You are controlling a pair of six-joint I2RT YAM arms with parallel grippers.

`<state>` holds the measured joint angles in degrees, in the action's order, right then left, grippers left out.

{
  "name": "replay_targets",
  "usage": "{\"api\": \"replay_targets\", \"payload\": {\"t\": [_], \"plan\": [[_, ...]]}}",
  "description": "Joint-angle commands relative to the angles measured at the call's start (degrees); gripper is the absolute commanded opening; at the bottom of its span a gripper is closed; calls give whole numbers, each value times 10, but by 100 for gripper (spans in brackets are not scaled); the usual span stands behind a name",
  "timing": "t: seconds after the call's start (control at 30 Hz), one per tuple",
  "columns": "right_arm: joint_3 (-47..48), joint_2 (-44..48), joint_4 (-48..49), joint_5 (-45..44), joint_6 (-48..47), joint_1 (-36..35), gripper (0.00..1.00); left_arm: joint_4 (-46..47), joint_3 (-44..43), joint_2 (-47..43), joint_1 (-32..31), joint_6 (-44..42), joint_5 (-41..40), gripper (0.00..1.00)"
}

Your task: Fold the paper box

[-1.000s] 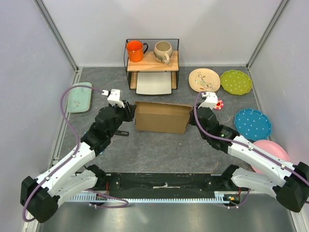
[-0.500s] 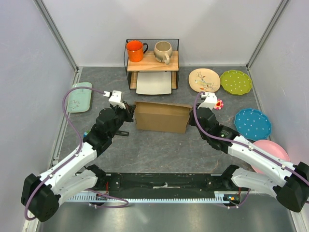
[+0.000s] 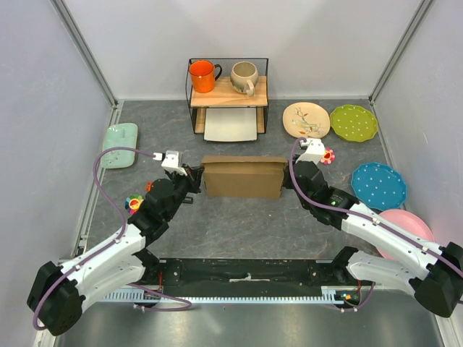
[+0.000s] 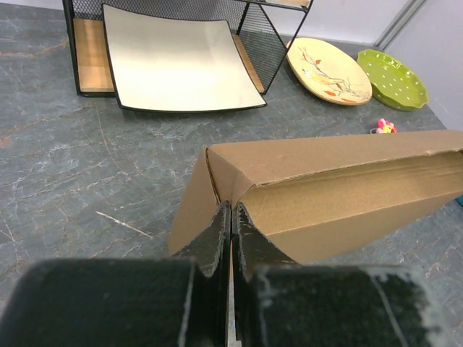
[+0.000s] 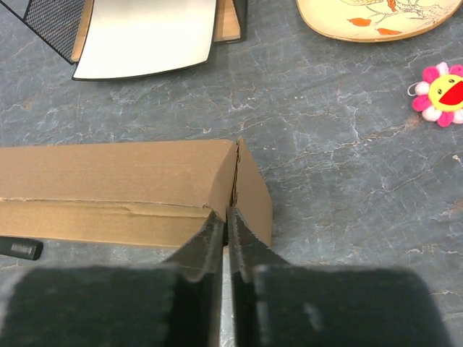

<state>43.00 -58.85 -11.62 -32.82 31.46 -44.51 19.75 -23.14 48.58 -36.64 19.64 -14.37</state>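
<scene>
Mid-worktop, right between the two arms, sits the paper box, plain brown cardboard, its long side running left to right, just near of the wire rack. Over on the left, the left hand is at the box's left end, fingers pressed flat together at the corner fold. Closed tight, that one, though I cannot tell whether a sliver of cardboard is caught between them. From the left wrist view the lid panel stands slightly lifted along one long edge, and the corrugated inside wall shows through the gap. Across on the right, the right hand meets the right end of the box, its fingers also shut, tips right on the vertical seam where the end panel joins the long side. Again, touching for certain; pinching, I cannot say. Up on the rack's wooden shelf, an orange mug and a beige mug stand side by side, and a white tray lies underneath. Far right, a cream patterned plate and a green dotted plate lie side by side; nearer, a blue dotted plate and a pink plate. A small flower toy lies just beside the right wrist. Far left, a mint tray lies flat.
</scene>
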Motion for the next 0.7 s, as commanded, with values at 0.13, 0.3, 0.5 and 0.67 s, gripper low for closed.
{"api": "replay_targets", "payload": {"t": [0.13, 0.3, 0.5, 0.67], "plan": [[-23, 32, -100, 49, -17, -5, 40, -60, 33, 23, -40, 22, -83, 2], [9, 73, -121, 51, -39, -6, 64, -80, 13, 20, -40, 19, -100, 2], [54, 96, -127, 62, -57, -5, 76, -88, -2, 20, -40, 20, -102, 2], [71, 80, -121, 61, -63, -5, 73, -95, -9, 20, -40, 24, -102, 2]]}}
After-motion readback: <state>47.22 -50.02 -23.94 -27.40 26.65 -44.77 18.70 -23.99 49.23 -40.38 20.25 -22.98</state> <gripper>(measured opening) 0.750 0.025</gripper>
